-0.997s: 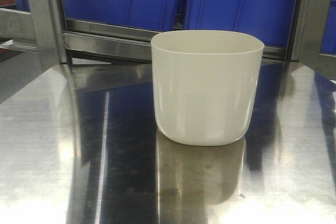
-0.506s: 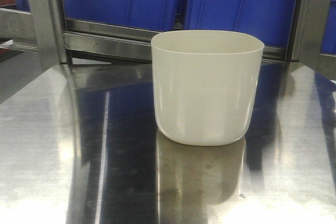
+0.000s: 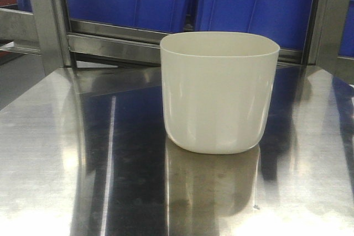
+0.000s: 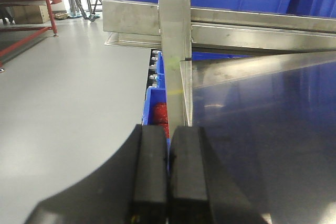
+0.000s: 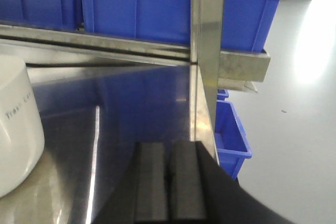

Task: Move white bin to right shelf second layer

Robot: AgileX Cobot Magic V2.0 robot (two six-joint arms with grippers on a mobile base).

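Your left claw (image 4: 168, 139) and right claw (image 5: 168, 153) are both clenched on nothing; the glossy cream-white plastic bin (image 3: 219, 92) stands upright on the polished steel tabletop (image 3: 66, 153).

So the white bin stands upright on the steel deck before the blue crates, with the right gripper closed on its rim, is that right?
Not quite: the right gripper is closed on nothing. The right wrist view shows its jaws pressed together, with the white bin off to its left, untouched. The bin does stand upright on the steel deck before the blue crates.
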